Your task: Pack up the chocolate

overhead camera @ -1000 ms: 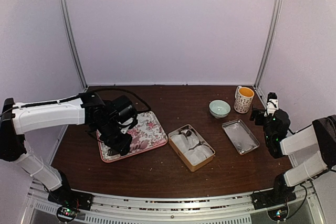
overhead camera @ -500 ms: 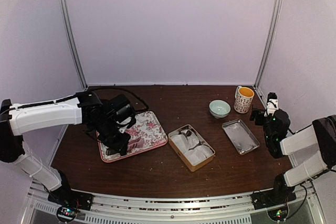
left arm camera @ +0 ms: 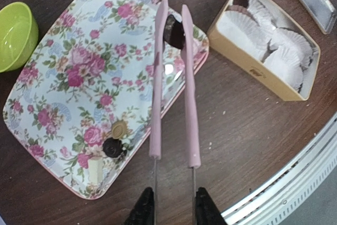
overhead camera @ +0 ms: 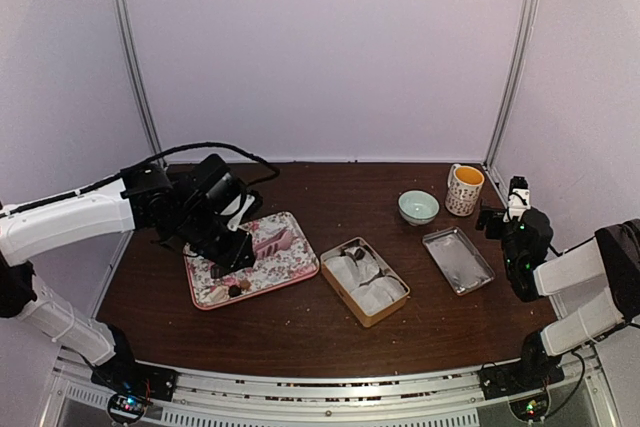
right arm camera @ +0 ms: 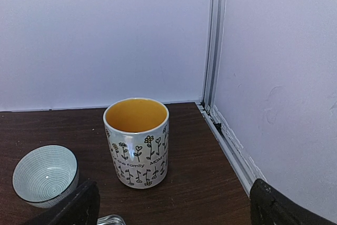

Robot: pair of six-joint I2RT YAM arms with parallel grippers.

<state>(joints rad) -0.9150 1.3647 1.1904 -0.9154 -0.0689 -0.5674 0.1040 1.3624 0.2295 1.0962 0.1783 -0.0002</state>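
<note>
The chocolate comes as tiny bite-size lumps. One glossy dark brown lump (left arm camera: 174, 31) is pinched between the tips of the pink tongs (left arm camera: 188, 104), over the floral tray (left arm camera: 63, 77) near the edge that faces the tan box (left arm camera: 253, 64). I cannot tell whether it is clear of the tray's surface. Three more lie close together at the tray's other end: a tan lump (left arm camera: 119, 128), a dark lump (left arm camera: 111, 147) just beside it, and a whitish lump (left arm camera: 95, 169). Another dark piece (left arm camera: 241, 1) sits in the far end of the box, next to the white paper cups (left arm camera: 274, 51).

The left hand (left arm camera: 174, 210) is closed to a narrow gap on the tongs' metal handles and presses the two pink arms nearly parallel. The right hand (right arm camera: 176, 198) is spread wide and holds nothing. It hangs above the counter (left arm camera: 237, 130) near the flowered mug (right arm camera: 137, 140) and the small bowl (right arm camera: 45, 175).
</note>
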